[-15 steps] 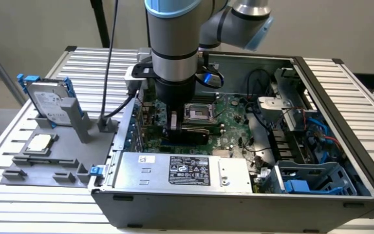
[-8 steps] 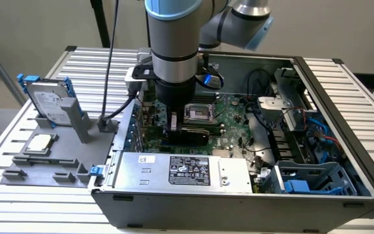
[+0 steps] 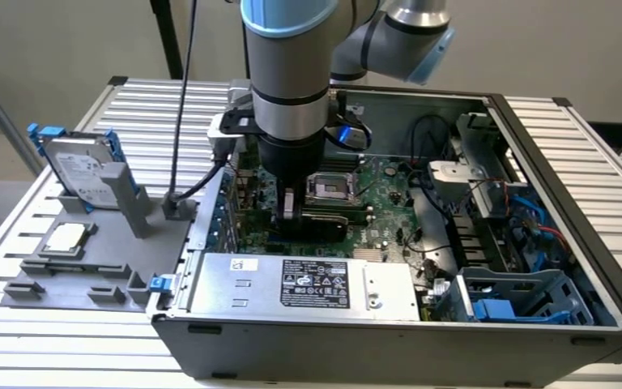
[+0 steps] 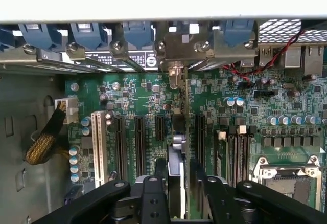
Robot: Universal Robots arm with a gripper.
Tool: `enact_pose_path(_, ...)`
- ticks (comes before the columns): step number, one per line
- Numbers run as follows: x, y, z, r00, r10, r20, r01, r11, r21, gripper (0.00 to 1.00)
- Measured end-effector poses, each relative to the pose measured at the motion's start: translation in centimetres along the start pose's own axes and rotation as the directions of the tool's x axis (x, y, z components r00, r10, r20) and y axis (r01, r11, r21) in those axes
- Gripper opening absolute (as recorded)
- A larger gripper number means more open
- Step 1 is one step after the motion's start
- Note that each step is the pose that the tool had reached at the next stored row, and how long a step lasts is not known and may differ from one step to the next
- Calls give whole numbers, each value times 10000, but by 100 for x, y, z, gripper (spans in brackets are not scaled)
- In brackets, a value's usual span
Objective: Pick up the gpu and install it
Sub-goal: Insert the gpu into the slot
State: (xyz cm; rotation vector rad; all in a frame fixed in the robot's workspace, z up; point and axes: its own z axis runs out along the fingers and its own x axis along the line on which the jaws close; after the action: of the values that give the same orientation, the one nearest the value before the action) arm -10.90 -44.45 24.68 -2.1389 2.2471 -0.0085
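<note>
My gripper (image 3: 292, 212) is lowered into the open computer case (image 3: 570, 186) and is shut on the gpu (image 3: 327, 222). The card stands on edge with its black face showing, low over the green motherboard (image 3: 387, 203). In the wrist view the gpu (image 4: 175, 160) is seen edge-on between my two black fingers (image 4: 152, 191). It lines up with the row of long expansion slots (image 4: 139, 144). Its silver end bracket (image 4: 176, 73) reaches the case's rear slot openings. I cannot tell whether its lower edge sits in a slot.
The CPU socket (image 3: 330, 186) lies just beside the card. The grey power supply (image 3: 300, 282) sits toward the case front, with cables and a blue drive cage (image 3: 511, 301) at the exterior view's right. Outside, a grey fixture (image 3: 84, 267) holds a hard drive with blue rails (image 3: 82, 172) and a CPU chip (image 3: 65, 237).
</note>
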Motion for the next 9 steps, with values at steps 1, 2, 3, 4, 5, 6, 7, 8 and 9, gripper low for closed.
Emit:
enact_pose_path(1,1,0,-6,10000,-2,-7,2,10000,-4,33)
enact_pose_path(2,1,-1,-17,10000,-2,-7,2,10000,-7,40)
enact_pose_path(3,0,-2,-40,10000,-2,-5,2,10000,-8,40)
enact_pose_path(4,-1,-4,-80,10000,-2,-7,2,10000,-12,40)
enact_pose_path(5,-2,-7,-126,10000,-2,-6,2,10000,-16,40)
enact_pose_path(6,-3,-10,-172,10000,-2,-8,2,10000,-19,40)
enact_pose_path(7,-4,-13,-216,10000,-2,-7,2,10000,-21,40)
enact_pose_path(8,-6,-16,-263,10000,-2,-8,2,10000,-23,40)
enact_pose_path(9,-7,-19,-307,10000,-1,-7,1,10000,-24,40)
